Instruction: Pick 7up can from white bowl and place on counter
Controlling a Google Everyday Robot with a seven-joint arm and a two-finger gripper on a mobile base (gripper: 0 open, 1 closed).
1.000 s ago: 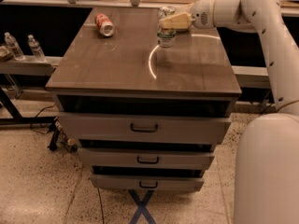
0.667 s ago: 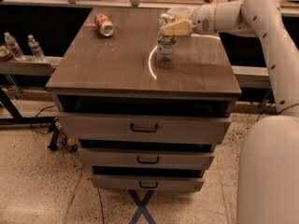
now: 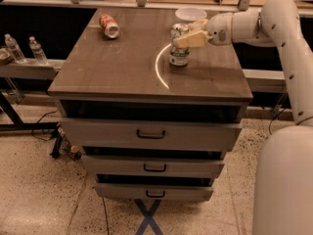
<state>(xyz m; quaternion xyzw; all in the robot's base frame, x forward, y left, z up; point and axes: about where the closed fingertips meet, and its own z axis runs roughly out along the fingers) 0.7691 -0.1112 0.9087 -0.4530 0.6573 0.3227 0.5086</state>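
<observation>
The 7up can (image 3: 179, 50), pale green and white with a silver top, stands upright on the counter (image 3: 122, 67) right of its middle. My gripper (image 3: 183, 38) reaches in from the right and is opening around the can's upper part, with its tan fingers (image 3: 190, 39) across it. The white bowl (image 3: 190, 14) sits empty at the counter's back edge, just behind the can and the gripper.
A red-and-white can (image 3: 109, 26) lies on its side at the counter's back left. The cabinet has three drawers (image 3: 150, 134) with dark handles. Water bottles (image 3: 38, 50) stand on a low shelf to the left. My white arm (image 3: 288, 38) spans the right side.
My gripper has moved down and slightly toward the front with the 7up can. The can now rests on the counter, lower than before.
</observation>
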